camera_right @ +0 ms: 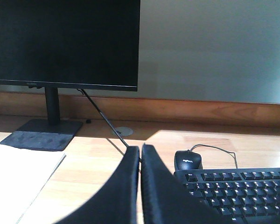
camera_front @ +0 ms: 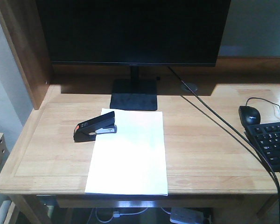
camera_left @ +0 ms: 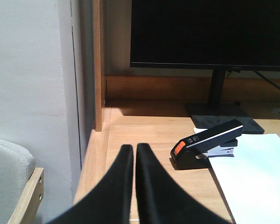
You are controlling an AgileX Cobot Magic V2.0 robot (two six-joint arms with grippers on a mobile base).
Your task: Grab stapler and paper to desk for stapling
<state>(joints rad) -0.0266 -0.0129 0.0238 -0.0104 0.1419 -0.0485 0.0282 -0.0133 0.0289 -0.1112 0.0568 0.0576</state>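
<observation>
Paper edge under stapler — hidden.

Pale wall, dark monitor, wooden side panel

Only the two wrist views show any of the robot's body, and only its fingers. The left pincer has two matte black fingers, smooth and unmarked, broad at the bottom edge of the view and curving inward to narrow, rounded tips. The right pincer looks the same: two plain black fingers with the same tapering, horn-like outline. No cables, screws or labels are visible on either.
</observation>
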